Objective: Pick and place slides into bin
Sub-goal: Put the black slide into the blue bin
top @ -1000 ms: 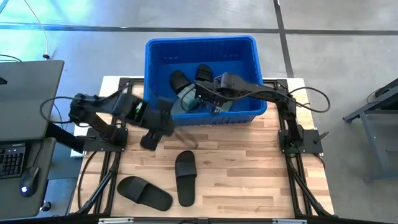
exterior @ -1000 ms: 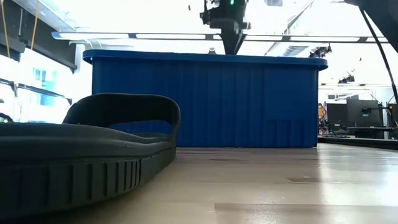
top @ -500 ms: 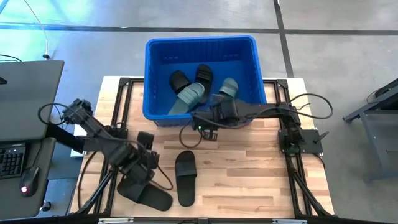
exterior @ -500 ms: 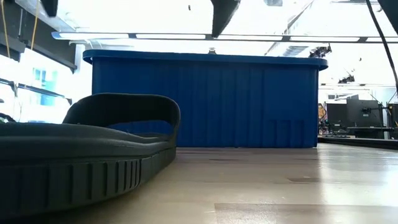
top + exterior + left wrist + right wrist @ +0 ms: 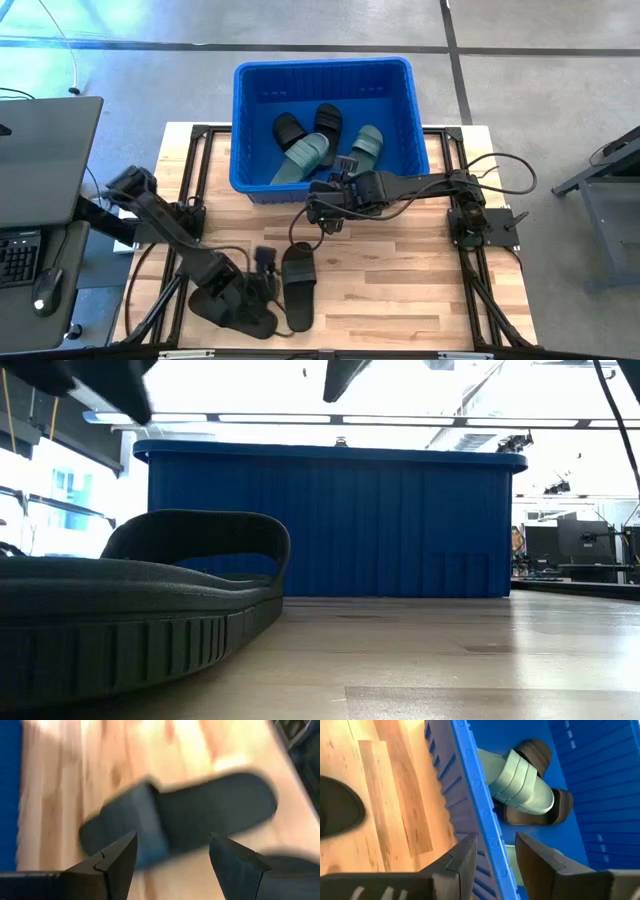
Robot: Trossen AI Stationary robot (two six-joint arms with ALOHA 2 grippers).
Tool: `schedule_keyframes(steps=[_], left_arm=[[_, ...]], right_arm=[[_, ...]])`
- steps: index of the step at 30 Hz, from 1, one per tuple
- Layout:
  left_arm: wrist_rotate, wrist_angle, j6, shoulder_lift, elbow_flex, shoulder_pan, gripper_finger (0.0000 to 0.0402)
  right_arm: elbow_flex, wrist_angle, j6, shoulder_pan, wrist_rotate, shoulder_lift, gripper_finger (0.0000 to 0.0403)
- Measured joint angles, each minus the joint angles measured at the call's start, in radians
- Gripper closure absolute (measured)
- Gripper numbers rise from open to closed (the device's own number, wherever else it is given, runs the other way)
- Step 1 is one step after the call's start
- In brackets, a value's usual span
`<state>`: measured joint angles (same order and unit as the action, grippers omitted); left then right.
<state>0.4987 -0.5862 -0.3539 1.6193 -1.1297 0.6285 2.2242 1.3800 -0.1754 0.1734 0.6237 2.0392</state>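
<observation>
The blue bin stands at the table's far middle and holds two black slides and two green slides. Two more black slides lie sole-down on the table near its near edge, one by the middle and one left of it. My left gripper is open just left of the middle slide, which shows ahead of its fingers in the left wrist view. My right gripper is open and empty by the bin's near wall.
Black frame rails run along the table's left and right sides. Bare wood lies between the bin and the near edge on the right. In the low view a black slide fills the near left, with the bin behind it.
My left gripper has gone from the bin's near left corner toward the table's near edge, down to the two black slides. My right gripper has drawn back from over the bin toward the near edge and now hangs by the bin's near wall.
</observation>
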Motion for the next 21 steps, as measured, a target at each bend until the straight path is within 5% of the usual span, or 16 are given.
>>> schedule_keyframes(steps=[13, 21], left_arm=[[0.194, 0.189, -0.048, 0.250, -0.005, -0.037, 0.0172], [0.223, 0.112, -0.109, 0.298, -0.004, -0.109, 0.0173]], right_arm=[[0.000, 0.040, -0.046, 0.021, -0.075, 0.000, 0.0279], [0.000, 0.070, -0.057, 0.035, -0.074, 0.000, 0.0279]])
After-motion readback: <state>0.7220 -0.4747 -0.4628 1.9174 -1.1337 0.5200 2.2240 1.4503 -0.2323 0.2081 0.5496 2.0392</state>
